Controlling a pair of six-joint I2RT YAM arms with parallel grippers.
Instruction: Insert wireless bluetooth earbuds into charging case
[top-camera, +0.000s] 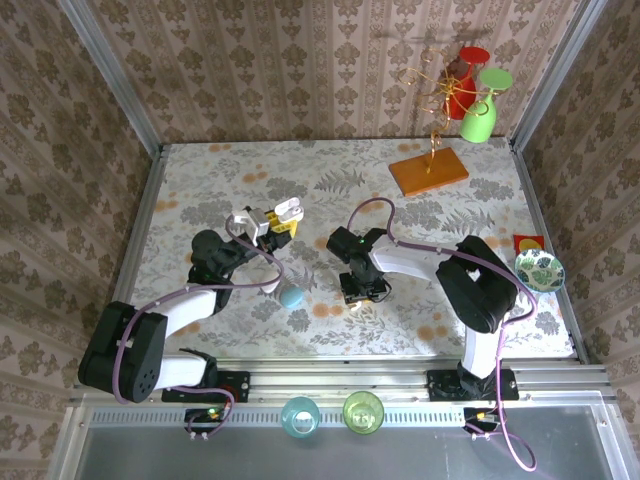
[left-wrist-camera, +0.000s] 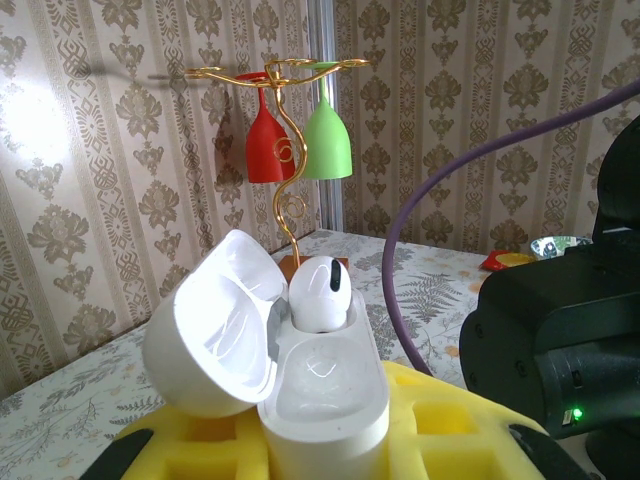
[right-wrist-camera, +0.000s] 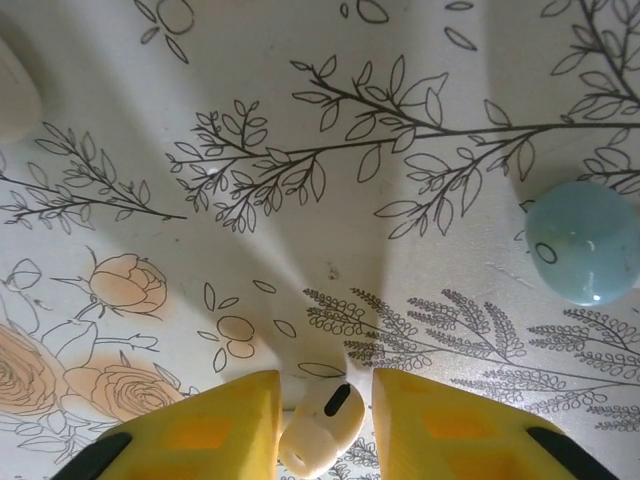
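**Loose earbud** (right-wrist-camera: 320, 427): white and glossy, with a dark slot on its upper face. It lies on the floral table cover (right-wrist-camera: 300, 120), directly between the yellow pads (right-wrist-camera: 200, 430) of the right gripper (top-camera: 362, 291).
- The jaws stand narrow, one pad close on each side of the bud.
- Whether the pads actually press on it cannot be told.
- The right gripper points down at the table.

**Seated earbud** (left-wrist-camera: 322, 290): white, standing upright in the far socket of the charging case (left-wrist-camera: 325, 395). Its rounded top is above the case rim, and the nearer socket shows bare glossy plastic.

**Case:**
- The lid (left-wrist-camera: 215, 325) is swung open to one side of the case body.
- The left gripper (top-camera: 283, 213) is clamped on the case body, with yellow pads on both flanks.
- The case is held up off the table with its opening upward.

**Surroundings:**
- A pale blue oval case (right-wrist-camera: 583, 242) rests on the cover beside the right gripper, on the side toward the left arm and apart from the fingers.
- Beyond the left gripper, well apart, is a gold wire rack (left-wrist-camera: 285, 130) with a red glass (left-wrist-camera: 268, 145) and a green glass (left-wrist-camera: 326, 140) hanging bowl-down.
- The rack stands on an orange board (top-camera: 428, 172).
- Out past the right arm's elbow, at the table edge, is a patterned bowl (top-camera: 539, 269).
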